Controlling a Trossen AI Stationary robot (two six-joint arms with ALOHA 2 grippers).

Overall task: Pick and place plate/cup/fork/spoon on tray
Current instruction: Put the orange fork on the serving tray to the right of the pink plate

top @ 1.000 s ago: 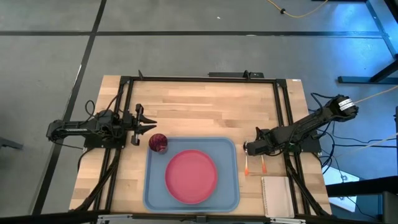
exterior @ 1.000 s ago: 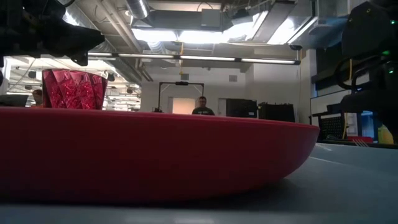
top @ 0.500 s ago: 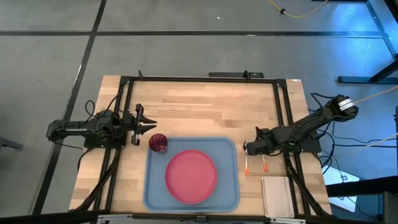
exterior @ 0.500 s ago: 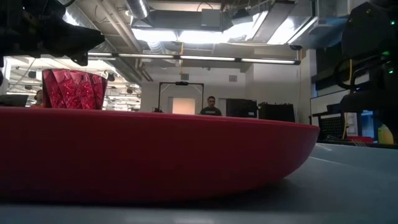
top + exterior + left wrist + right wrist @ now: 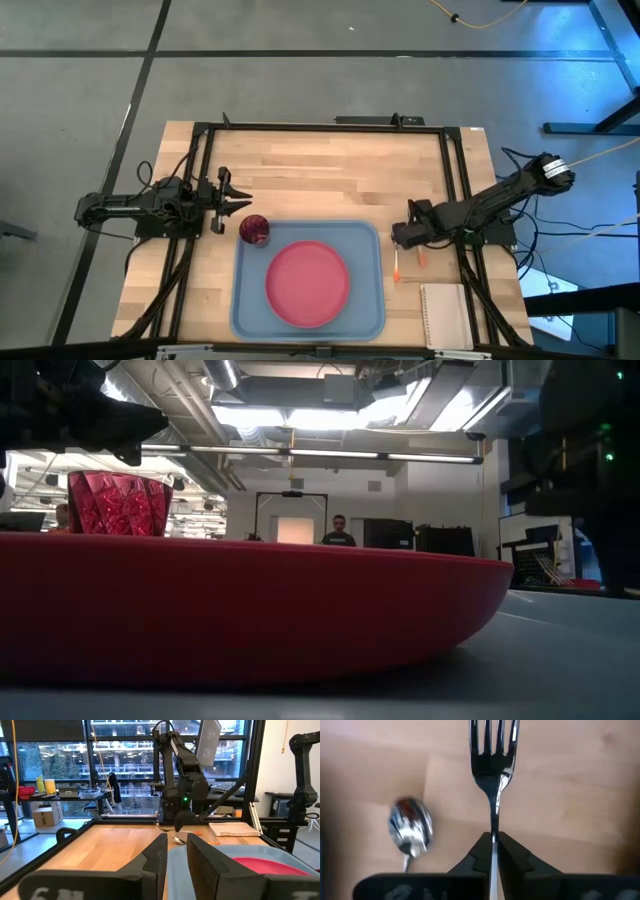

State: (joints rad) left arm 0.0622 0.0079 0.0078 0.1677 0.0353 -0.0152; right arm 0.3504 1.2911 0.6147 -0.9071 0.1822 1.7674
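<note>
Your right gripper [image 5: 494,851] is closed on the fork [image 5: 492,750], pinching its thin neck just behind the tines, which stick straight out ahead of the fingers. The fork's long axis runs in line with the gripper, so it leaves the table tines-forward. The tray [image 5: 371,238] lies just to the left of this gripper, its right rim close by, so the coming carry is a short move leftward over that rim. The spoon [image 5: 410,827] lies on the bare wood just beside the fork, bowl up, and in the overhead view its orange handle [image 5: 398,265] shows between the tray's right edge and the gripper. Your right arm reaches in low from the table's right side, stretched toward the tray's far right corner. The plate [image 5: 307,283] sits in the middle of the tray and the cup [image 5: 254,230] stands in its far left corner. Your left gripper [image 5: 232,201] waits just beyond that corner, near the cup, fingers apart and holding nothing. A white notepad [image 5: 443,313] lies near the table's right front.
</note>
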